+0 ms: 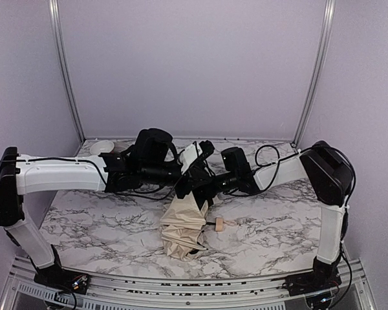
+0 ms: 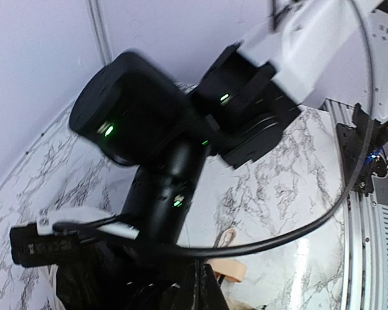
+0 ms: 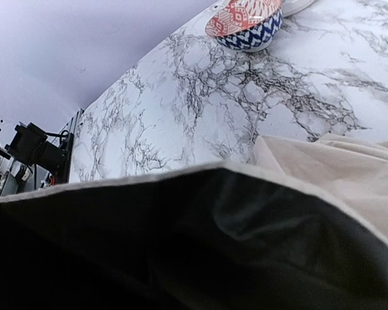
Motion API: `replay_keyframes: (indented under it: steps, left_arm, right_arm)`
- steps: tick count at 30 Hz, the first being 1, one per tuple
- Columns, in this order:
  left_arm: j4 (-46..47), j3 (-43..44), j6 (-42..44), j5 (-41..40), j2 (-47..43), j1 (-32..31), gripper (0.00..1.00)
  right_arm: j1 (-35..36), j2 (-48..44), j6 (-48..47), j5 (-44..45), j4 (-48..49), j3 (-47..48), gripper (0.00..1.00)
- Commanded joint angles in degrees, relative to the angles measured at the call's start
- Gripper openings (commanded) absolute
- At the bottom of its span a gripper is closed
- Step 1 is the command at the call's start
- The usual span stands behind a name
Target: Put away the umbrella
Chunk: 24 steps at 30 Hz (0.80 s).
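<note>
Top external view: close to the near edge of the worktop (image 1: pixel 103 219), about mid-width, sits the umbrella (image 1: pixel 184 229), its canopy collapsed into a loose cream bundle and its wooden knob (image 1: pixel 220 224) poking out to the right. Just beyond, both arms meet over its raised end. The right gripper (image 1: pixel 202 184) is clamped, apparently on the fabric that swamps its wrist camera. The left gripper (image 1: pixel 183 173) is closed too, on what I cannot tell. Folded, then, but not wrapped or stowed. Far left corner: a bowl (image 1: pixel 102 147).
</note>
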Motion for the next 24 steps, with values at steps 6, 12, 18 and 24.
replay_keyframes:
  steps: [6,12,18,24]
  left_arm:
    - [1.8,-0.7,1.1,0.1,2.5,-1.3,0.00]
    - [5.5,-8.3,-2.2,-3.4,-6.3,1.9,0.07]
    - [6.2,-15.9,-6.1,-10.7,-13.0,7.3,0.20]
    - [6.1,-19.6,-8.5,-14.3,-14.2,10.3,0.28]
  right_arm:
    - [1.6,6.5,9.3,-7.1,13.5,2.7,0.07]
    - [-1.4,-1.2,-0.8,-3.0,-0.5,3.0,0.26]
    - [-3.9,-11.5,-9.8,21.2,-27.0,10.1,0.53]
    - [4.8,-15.0,-8.8,34.9,-37.1,14.1,0.87]
